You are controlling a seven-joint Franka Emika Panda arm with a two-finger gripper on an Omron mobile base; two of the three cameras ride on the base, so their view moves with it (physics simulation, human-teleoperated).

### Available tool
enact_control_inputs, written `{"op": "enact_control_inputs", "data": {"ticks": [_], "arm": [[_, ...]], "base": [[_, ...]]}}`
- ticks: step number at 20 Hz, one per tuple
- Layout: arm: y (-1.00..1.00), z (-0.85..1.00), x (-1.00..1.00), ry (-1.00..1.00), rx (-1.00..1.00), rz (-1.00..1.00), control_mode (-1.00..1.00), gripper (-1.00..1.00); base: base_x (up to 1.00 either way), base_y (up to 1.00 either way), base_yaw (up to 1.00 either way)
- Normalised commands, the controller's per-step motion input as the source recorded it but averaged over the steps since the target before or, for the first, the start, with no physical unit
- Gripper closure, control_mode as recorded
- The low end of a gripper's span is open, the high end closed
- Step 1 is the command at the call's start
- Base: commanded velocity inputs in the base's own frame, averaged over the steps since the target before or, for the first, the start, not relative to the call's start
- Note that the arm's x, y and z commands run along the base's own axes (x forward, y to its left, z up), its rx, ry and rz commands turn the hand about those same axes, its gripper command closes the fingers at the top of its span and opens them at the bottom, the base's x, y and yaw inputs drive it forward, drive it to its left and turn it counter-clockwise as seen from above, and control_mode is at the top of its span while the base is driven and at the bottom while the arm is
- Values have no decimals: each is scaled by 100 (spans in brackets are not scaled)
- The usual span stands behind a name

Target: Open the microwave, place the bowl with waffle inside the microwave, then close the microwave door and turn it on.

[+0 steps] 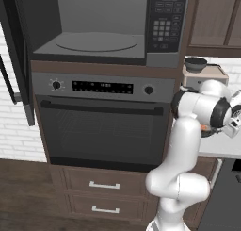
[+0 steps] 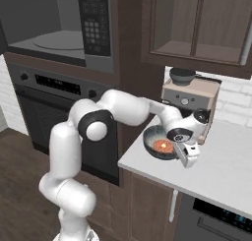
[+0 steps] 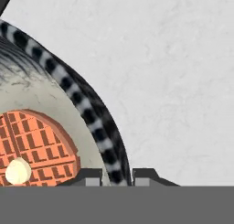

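- Bowl (image 3: 68, 88) sits on the white counter (image 3: 173, 72), and in the hand view its striped rim runs right down between the two fingertips (image 3: 91, 177), one inside the wall and one outside.
- Gripper (image 2: 188, 155) looks narrowed around that rim, pads just beside it or touching. Can't tell for sure if it's truly clamped, so I can't say whether it's held.
- What could go wrong, my guess: it's a one-sided pinch on a thin rim, so lifting could let the bowl swing or tilt off the fingers.
- If it tips, the waffle (image 3: 39, 147) slides out. It lies flat in the bowl, just to the inner side of the fingers, with a pale blob of butter (image 3: 18, 170) on top.
- Espresso machine (image 2: 189, 98) stands close behind the gripper, so a sloppy lift could bump it.
- Microwave (image 1: 101, 22) is well apart, up and away, door (image 1: 16, 55) already swung open, glass turntable (image 1: 96, 41) bare. A long carry means more chances to spill or clip the frame.
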Motion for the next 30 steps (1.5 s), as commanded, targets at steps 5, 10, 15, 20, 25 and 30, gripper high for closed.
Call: {"op": "enact_control_inputs", "data": {"ticks": [5, 10, 15, 20, 25, 30], "arm": [[-5, 0, -99, -43, 21, 0, -100, 100], [44, 7, -100, -30, 1, 0, -100, 100], [63, 23, -100, -13, 0, 0, -100, 100], [66, 39, -97, -3, -4, -2, -100, 100], [73, 57, -69, 7, -6, -5, -100, 100], [87, 70, -23, 16, -6, -15, -100, 100]], "base": [[0, 0, 0], [0, 0, 0], [0, 0, 0], [0, 0, 0], [0, 0, 0], [0, 0, 0]]}}
